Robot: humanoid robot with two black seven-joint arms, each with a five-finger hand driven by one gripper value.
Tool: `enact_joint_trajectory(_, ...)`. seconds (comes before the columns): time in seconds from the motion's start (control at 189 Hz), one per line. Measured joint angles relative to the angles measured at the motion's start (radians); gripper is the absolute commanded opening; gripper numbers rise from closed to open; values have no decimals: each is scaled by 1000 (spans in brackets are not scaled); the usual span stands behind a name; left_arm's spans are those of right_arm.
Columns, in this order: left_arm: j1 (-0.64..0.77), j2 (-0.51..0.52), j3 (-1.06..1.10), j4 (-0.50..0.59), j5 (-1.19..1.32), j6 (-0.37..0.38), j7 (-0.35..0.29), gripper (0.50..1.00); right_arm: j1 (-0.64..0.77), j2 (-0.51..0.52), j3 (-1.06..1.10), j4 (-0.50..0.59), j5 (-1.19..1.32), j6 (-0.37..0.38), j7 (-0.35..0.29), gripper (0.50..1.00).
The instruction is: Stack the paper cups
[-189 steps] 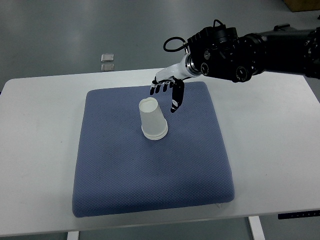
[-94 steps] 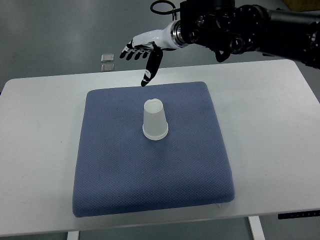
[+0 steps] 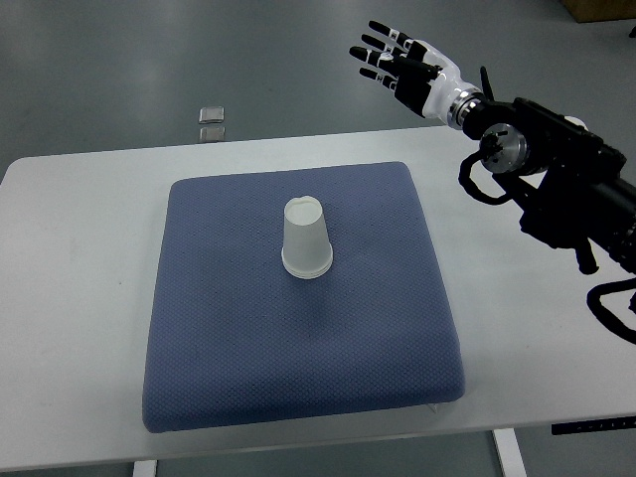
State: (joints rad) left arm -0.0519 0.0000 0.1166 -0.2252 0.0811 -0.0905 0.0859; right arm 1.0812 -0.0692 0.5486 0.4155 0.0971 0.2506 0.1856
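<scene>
On blue pad (image 3: 248,368) at bench (image 3: 70,288) centre: inverted paper cup stack (image 3: 306,238), upright, rim down. Right hand (image 3: 405,68) beyond far bench edge, fingers spread, empty, well apart from stack. Good practice: leave stack undisturbed; arm clear.

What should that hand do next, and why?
Probably just keep the right hand away from the table. Its fingers are spread and hold nothing, and the paper cup stack stands upside down alone on the blue pad; no other loose cup shows.
</scene>
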Motion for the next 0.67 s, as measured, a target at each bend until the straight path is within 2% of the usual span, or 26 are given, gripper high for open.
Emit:
enact_joint_trajectory(0.143, 0, 0, 0, -6, 0, 0, 0, 1000, -87, 53, 116, -26, 2, 1, 51, 919)
enact_joint_trajectory(0.376, 0, 0, 0, -6, 0, -1, 0, 1000, -178, 69, 134, -32, 8, 9, 120, 919)
enact_joint_trajectory(0.668, 0, 0, 0, -8, 0, -3, 0, 1000, -216, 69, 133, -31, 10, 14, 132, 919)
